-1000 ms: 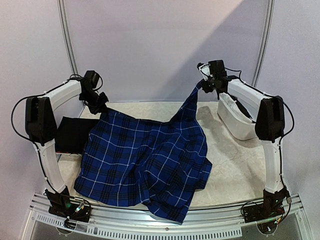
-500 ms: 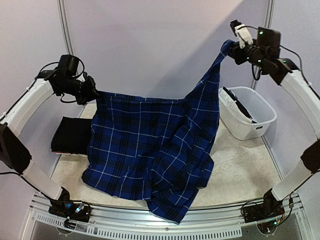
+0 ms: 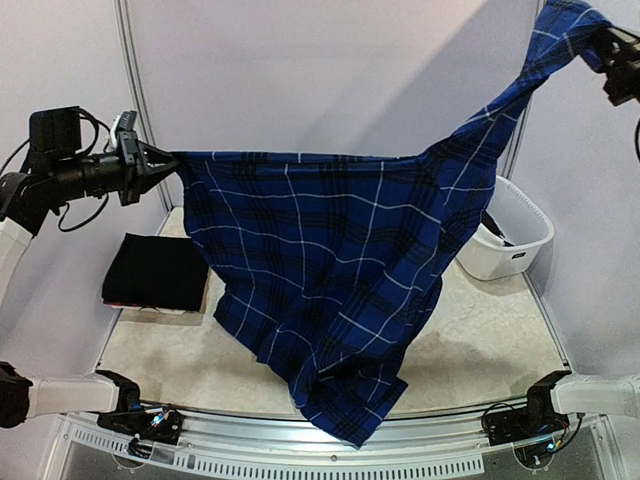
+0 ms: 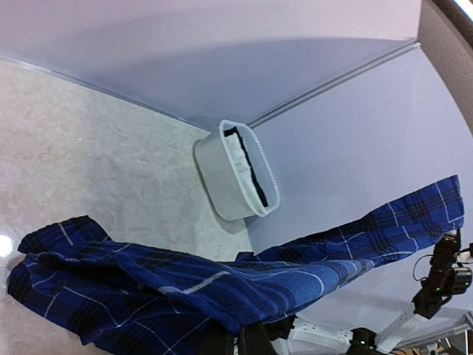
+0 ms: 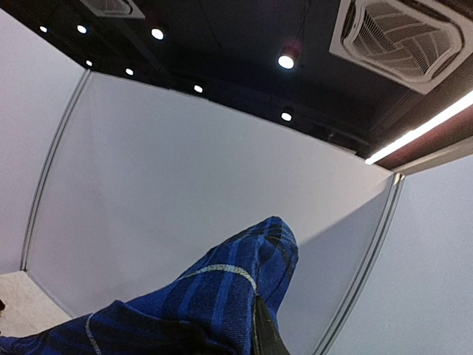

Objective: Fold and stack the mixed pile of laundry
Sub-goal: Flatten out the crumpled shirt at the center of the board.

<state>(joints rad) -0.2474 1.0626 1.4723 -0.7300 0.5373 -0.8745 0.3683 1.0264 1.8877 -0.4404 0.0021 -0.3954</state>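
A pale marbled table (image 3: 480,340) is seen below, and above it a blue plaid cloth shirt (image 3: 330,280) is held spread in the air. Its upper edge is stretched between the two arms, while its lower corner hangs down at the near edge. A white plastic basket (image 3: 520,245) with some cloth inside is placed at the far right of the table, and a folded black garment (image 3: 155,272) is laid flat at the left. The left gripper (image 3: 170,160) is closed on the shirt's left corner. The right gripper (image 3: 603,45) — held much higher — is closed on the other end.
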